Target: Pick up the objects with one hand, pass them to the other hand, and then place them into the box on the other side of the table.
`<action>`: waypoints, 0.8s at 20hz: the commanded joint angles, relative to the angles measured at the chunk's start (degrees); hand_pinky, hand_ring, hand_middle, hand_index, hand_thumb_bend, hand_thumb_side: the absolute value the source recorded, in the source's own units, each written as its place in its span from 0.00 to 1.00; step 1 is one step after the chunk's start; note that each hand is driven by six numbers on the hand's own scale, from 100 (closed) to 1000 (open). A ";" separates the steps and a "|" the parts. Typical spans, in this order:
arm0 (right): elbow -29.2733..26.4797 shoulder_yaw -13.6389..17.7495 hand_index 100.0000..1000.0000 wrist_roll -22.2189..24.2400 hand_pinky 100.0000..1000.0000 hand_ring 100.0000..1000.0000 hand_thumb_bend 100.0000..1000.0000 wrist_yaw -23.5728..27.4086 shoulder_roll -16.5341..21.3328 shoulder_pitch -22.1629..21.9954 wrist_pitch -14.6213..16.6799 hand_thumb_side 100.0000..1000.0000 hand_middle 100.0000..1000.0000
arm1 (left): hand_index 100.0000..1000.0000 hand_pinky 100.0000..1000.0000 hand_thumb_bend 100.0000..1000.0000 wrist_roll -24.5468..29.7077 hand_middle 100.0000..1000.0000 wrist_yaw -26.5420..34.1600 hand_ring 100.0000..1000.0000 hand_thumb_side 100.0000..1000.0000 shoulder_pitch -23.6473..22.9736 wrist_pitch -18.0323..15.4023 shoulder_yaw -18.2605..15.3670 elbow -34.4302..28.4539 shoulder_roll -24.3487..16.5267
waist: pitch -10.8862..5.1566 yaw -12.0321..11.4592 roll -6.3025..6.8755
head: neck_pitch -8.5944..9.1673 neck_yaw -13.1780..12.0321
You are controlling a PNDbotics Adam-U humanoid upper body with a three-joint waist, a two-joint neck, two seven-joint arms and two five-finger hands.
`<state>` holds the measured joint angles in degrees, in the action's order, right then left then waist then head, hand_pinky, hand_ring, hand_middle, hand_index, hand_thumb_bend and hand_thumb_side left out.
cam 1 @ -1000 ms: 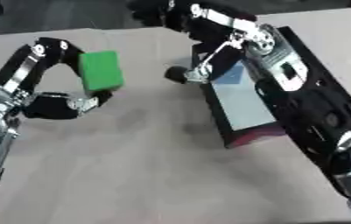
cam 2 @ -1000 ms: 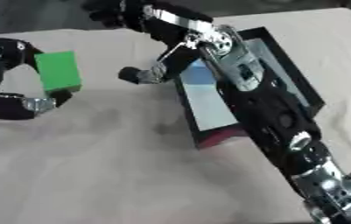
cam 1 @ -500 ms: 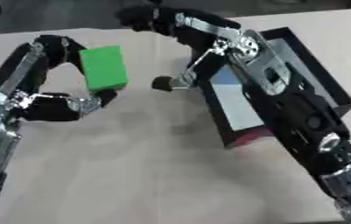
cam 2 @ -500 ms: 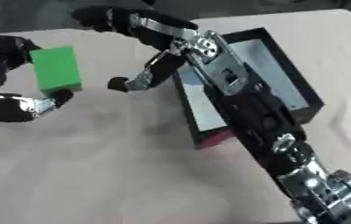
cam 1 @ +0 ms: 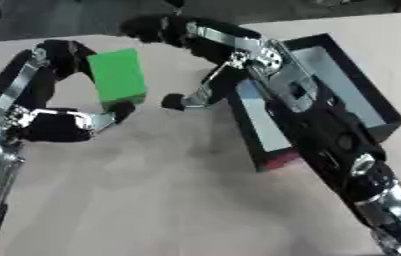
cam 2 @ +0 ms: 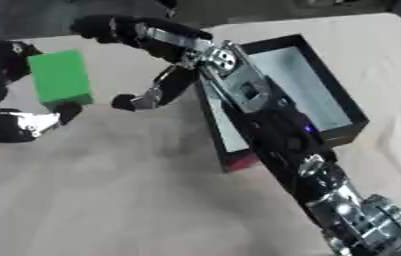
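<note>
A green block [cam 1: 116, 75] is held above the table, pinched between the fingers and thumb of my left hand [cam 1: 53, 125] at the left of the view. My right hand [cam 1: 225, 50] reaches in from the right. It is open, with its fingers [cam 1: 155, 29] spread above the block's right side and its thumb [cam 1: 175, 101] below. It stands just beside the block without touching it. The black box [cam 1: 387, 122] with a pale blue-grey inside lies on the right, partly hidden by my right arm.
The tan table [cam 1: 151, 200] stretches out in front of both hands. A red patch [cam 1: 280, 160] shows at the box's near corner. My right forearm [cam 1: 361, 175] crosses over the box. A dark floor lies beyond the table's far edge.
My right hand has swung left and down from over the box toward the green block. My left hand has kept the block almost in place.
</note>
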<state>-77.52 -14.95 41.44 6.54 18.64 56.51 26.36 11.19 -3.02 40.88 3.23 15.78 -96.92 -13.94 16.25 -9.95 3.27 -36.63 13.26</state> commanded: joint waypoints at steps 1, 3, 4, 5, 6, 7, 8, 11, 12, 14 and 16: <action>-0.46 0.10 1.00 10.53 1.00 1.00 0.31 0.14 -0.06 1.55 10.35 0.00 0.94 | 0.46 0.70 0.00 0.25 0.37 1.31 0.41 0.00 0.99 0.48 -0.07 -1.20 -0.03 | -5.71 -0.25 -0.70 | 0.68 0.31; -0.45 0.03 1.00 10.53 1.00 1.00 0.31 0.44 -0.25 1.71 10.17 0.00 0.93 | 0.46 0.70 0.00 0.33 0.37 1.62 0.41 0.00 0.91 0.71 -0.02 -1.19 0.30 | -5.69 -0.32 -0.73 | 0.68 0.53; -0.46 0.00 1.00 10.53 1.00 1.00 0.31 0.59 -0.33 1.78 10.07 0.00 0.92 | 0.46 0.70 0.00 0.34 0.37 1.75 0.42 0.00 0.88 0.82 0.02 -1.16 0.48 | -5.68 -0.34 -0.74 | 0.68 0.60; -0.47 -0.03 1.00 10.53 1.00 1.00 0.31 0.70 -0.43 1.84 9.95 0.00 0.92 | 0.46 0.70 0.00 0.34 0.38 1.89 0.42 0.00 0.86 0.93 0.06 -1.12 0.67 | -5.66 -0.36 -0.75 | 0.72 0.65; -0.48 -0.08 1.00 10.53 1.00 1.00 0.31 0.77 -0.54 1.90 9.83 0.00 0.92 | 0.47 0.70 0.00 0.34 0.38 2.05 0.42 0.00 0.85 1.01 0.12 -1.09 0.87 | -5.65 -0.39 -0.76 | 0.75 0.73; -0.48 -0.13 1.00 10.53 1.00 1.00 0.31 0.80 -0.65 1.95 9.71 0.00 0.91 | 0.47 0.70 0.00 0.37 0.38 2.15 0.42 0.00 0.84 1.07 0.19 -1.06 1.05 | -5.63 -0.43 -0.76 | 0.78 0.82; -0.48 -0.16 1.00 10.53 1.00 1.00 0.31 0.81 -0.75 1.98 9.57 0.00 0.90 | 0.47 0.70 0.00 0.43 0.38 2.21 0.42 0.00 0.85 1.10 0.26 -1.06 1.20 | -5.61 -0.47 -0.76 | 0.79 0.89; -0.47 -0.22 1.00 10.53 1.00 1.00 0.30 0.82 -1.00 2.02 9.16 0.00 0.87 | 0.47 0.70 0.00 0.64 0.38 2.25 0.42 0.00 0.85 1.18 0.46 -0.99 1.61 | -5.55 -0.61 -0.75 | 0.80 1.09; -0.45 -0.21 1.00 10.53 1.00 1.00 0.29 0.82 -1.06 2.01 9.02 0.00 0.85 | 0.48 0.70 0.00 0.72 0.38 2.21 0.42 0.00 0.86 1.19 0.53 -0.95 1.72 | -5.54 -0.64 -0.75 | 0.81 1.12; -0.36 -0.11 1.00 10.53 1.00 1.00 0.28 0.87 -1.14 1.98 8.70 0.00 0.82 | 0.48 0.70 0.00 0.89 0.39 2.07 0.42 0.00 0.87 1.18 0.64 -0.87 1.87 | -5.50 -0.65 -0.76 | 0.79 1.17; -0.37 -0.13 1.00 10.53 1.00 1.00 0.28 0.92 -1.16 1.95 8.53 0.00 0.77 | 0.49 0.70 0.00 0.95 0.40 1.80 0.42 0.00 0.88 1.18 0.68 -0.69 2.03 | -5.49 -0.62 -0.78 | 0.76 1.14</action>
<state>-77.34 -15.30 42.36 7.05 17.50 57.01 25.44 11.94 -1.08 40.88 4.45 16.24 -96.99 -11.97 16.25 -10.55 3.27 -36.58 14.27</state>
